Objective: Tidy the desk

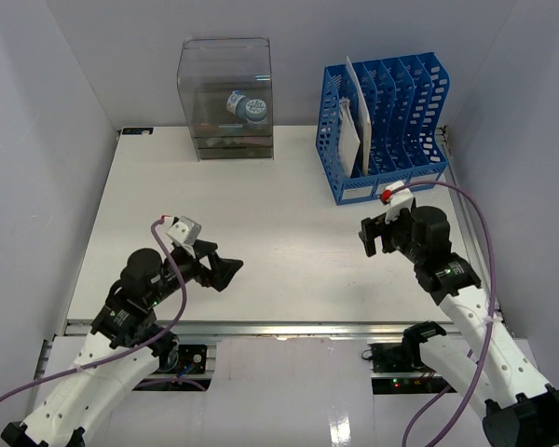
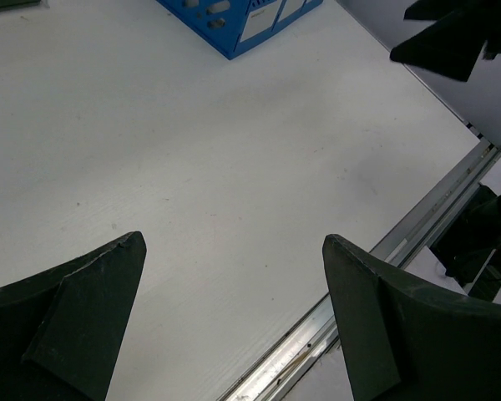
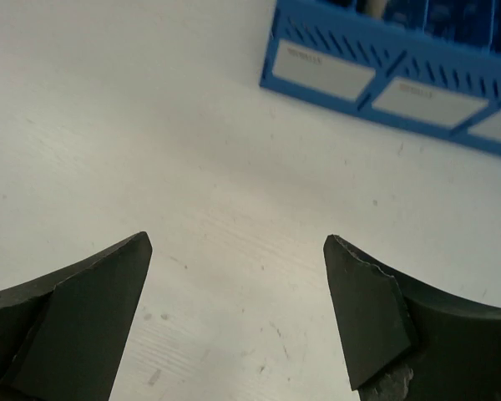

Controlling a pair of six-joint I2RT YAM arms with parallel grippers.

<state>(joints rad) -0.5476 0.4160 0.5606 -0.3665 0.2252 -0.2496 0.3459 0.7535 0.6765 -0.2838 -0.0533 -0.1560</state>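
Now the left gripper and right gripper hover, jaws apart and empty, over the desk; its papers seem tidily filed in the rack.

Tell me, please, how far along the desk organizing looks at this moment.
Done, it seems: papers stand in the blue file rack, a roll-like item sits in the clear box, and no loose item shows on the desk. In hand: nothing; the left gripper and right gripper hover with jaws apart, empty. Left: apparently little, perhaps only pulling back.
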